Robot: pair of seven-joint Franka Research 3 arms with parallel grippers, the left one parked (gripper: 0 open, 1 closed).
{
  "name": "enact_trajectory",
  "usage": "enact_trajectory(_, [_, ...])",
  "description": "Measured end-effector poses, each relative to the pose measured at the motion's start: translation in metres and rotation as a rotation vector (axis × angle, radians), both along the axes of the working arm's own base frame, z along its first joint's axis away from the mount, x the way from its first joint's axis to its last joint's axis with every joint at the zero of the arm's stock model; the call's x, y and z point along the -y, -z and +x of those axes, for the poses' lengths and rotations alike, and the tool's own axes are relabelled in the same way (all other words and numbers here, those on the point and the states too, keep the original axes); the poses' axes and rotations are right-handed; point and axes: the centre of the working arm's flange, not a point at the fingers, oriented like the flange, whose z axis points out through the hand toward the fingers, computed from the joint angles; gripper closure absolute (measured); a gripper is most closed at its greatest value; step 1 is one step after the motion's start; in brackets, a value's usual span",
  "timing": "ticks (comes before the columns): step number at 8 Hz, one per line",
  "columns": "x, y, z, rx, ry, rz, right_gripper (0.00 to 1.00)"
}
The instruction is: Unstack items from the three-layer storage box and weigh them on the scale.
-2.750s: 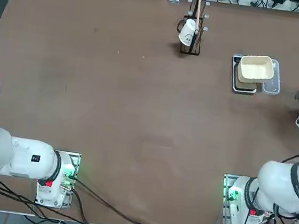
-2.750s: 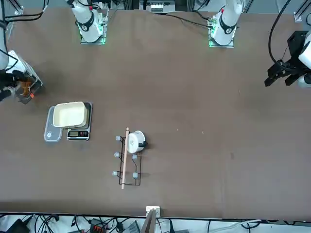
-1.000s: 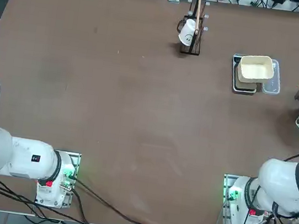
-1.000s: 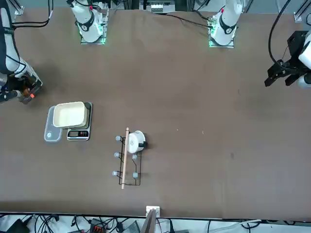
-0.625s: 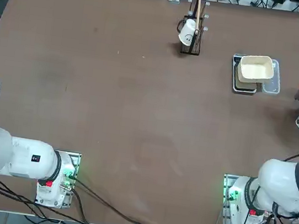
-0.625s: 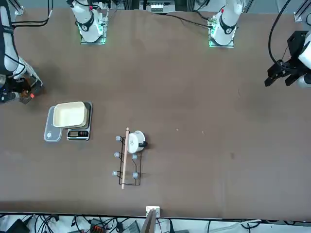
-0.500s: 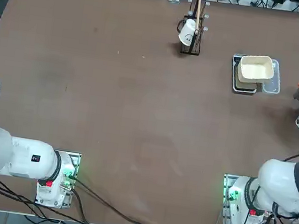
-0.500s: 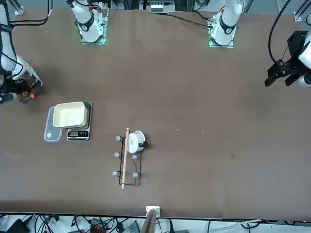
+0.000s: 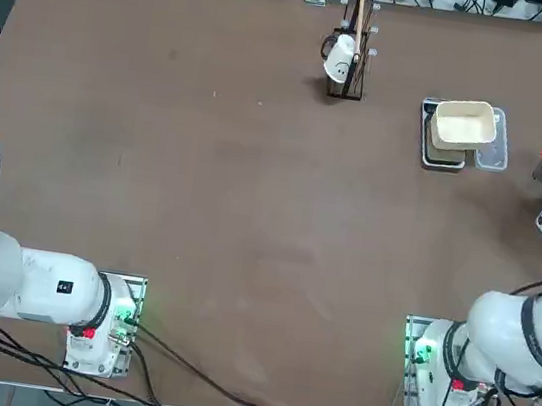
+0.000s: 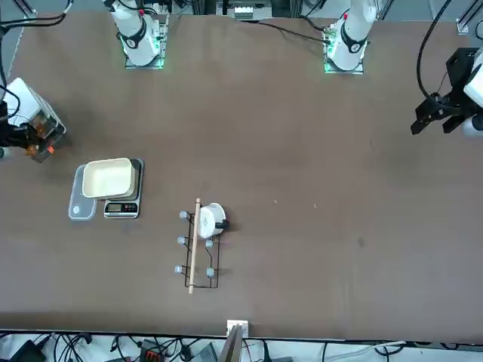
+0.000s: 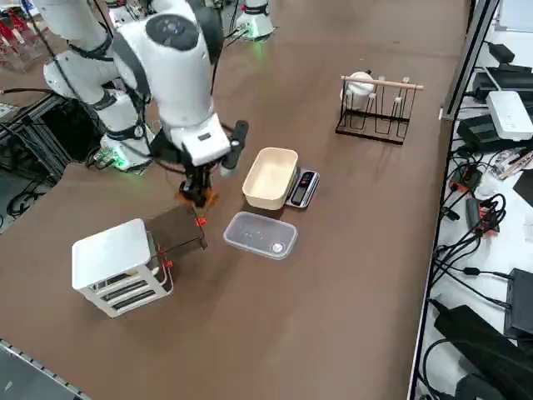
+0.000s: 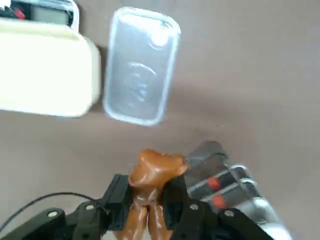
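Brown, lumpy item is sitting pinched between the right gripper fingers, off the table.

White-framed three-layer storage box is standing near the table's right edge with one grey shelf sticking out toward the gripper, which is hanging just above and beside that shelf. Its fingers are clamping the brown piece from both sides. Further along, a clear plastic tray is lying near the gripper, and beyond it a cream tub is resting on the scale, covering most of its platform; only the display end is showing.
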Motion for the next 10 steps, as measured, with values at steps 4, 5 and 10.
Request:
enact_trajectory(4, [-0.135,0.052,0.046,-0.072,0.256,0.099,0.63])
enact_trajectory(5, [-0.153,0.076,0.055,-0.076,0.285,0.1,0.63])
enact_trajectory(10, [-0.189,0.111,0.067,-0.08,0.298,0.081,0.05])
